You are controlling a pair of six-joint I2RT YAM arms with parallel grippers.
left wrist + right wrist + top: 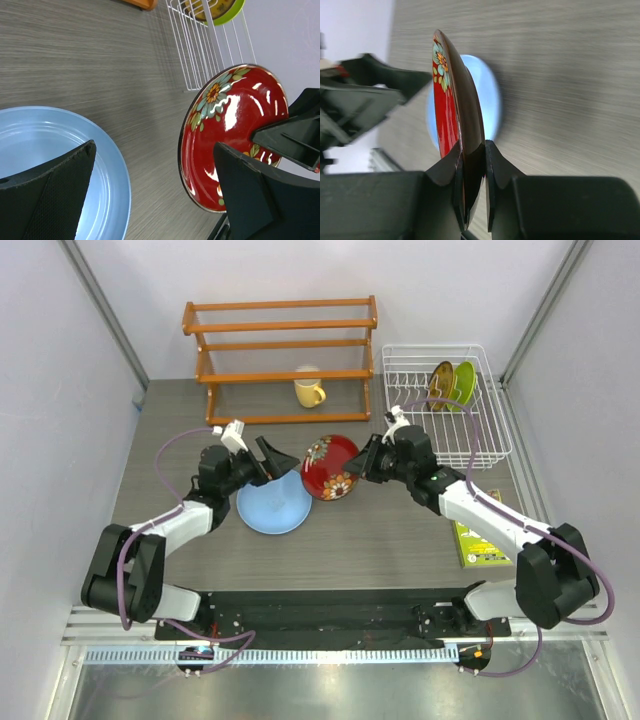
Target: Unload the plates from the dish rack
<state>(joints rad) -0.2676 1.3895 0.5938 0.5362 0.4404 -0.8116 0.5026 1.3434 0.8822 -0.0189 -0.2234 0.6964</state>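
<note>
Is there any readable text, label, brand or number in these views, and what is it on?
Nothing can be read.
Green and yellow box, at the right of the top view: carries print, too small and blurred to read.
Dark red plate: flower pattern only, no lettering.

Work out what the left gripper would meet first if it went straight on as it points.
Probably the red plate held in the right gripper, ahead of the left gripper; depth is unclear, so only one finger may touch it.
</note>
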